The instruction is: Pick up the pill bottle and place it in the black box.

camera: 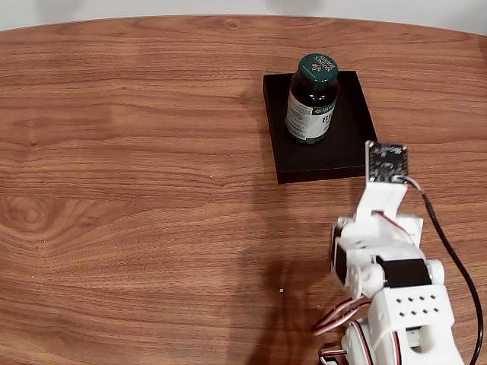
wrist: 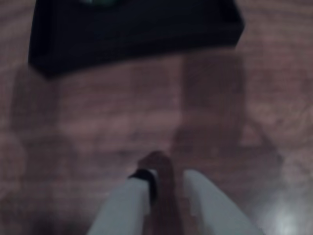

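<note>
White two-finger gripper [wrist: 166, 183] enters the wrist view from the bottom edge, blurry; fingers stand slightly apart with a narrow gap of wood between the tips, nothing between them. In the fixed view the white printed arm [camera: 388, 281] sits at the table's near right edge, wrist camera board topmost, fingers hidden under it.

Small dark green translucent pill bottle [camera: 312, 97] with green ribbed cap stands upright inside the shallow matte black rectangular box [camera: 351, 148], long axis vertical, cap up, toward the box's far-left part. Cap carries gold lettering, too small to read; pale label faces the camera, with text unreadable too.

Box lies on the brown wood-grain table [camera: 137, 190], right of centre toward the far edge. Bottle is well apart from the gripper, beyond it; in the wrist view the box [wrist: 142, 41] spans the top, with a green sliver of the bottle [wrist: 95, 2] at the top edge.
</note>
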Controlling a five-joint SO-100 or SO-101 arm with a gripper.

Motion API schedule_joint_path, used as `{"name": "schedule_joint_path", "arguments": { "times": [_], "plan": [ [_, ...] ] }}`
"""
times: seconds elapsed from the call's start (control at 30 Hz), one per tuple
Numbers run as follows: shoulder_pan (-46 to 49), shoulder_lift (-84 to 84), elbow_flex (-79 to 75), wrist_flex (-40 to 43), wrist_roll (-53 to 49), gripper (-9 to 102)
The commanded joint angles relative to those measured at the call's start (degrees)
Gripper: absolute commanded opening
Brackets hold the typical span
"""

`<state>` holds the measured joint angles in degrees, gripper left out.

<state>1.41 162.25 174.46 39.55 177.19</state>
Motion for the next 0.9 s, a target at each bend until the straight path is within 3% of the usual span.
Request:
{"name": "schedule_joint_path", "arguments": {
  "times": [0.0, 0.4, 0.63, 0.87],
  "plan": [
    [-0.5, 6.2, -0.9, 8.8, -1.0, 0],
    [-5.4, 14.9, -0.9, 27.5, -6.8, 0],
    [-6.9, 22.9, -0.9, 40.9, -3.1, 0],
    [-6.6, 27.1, -0.9, 45.7, -2.6, 0]
  ]
}}
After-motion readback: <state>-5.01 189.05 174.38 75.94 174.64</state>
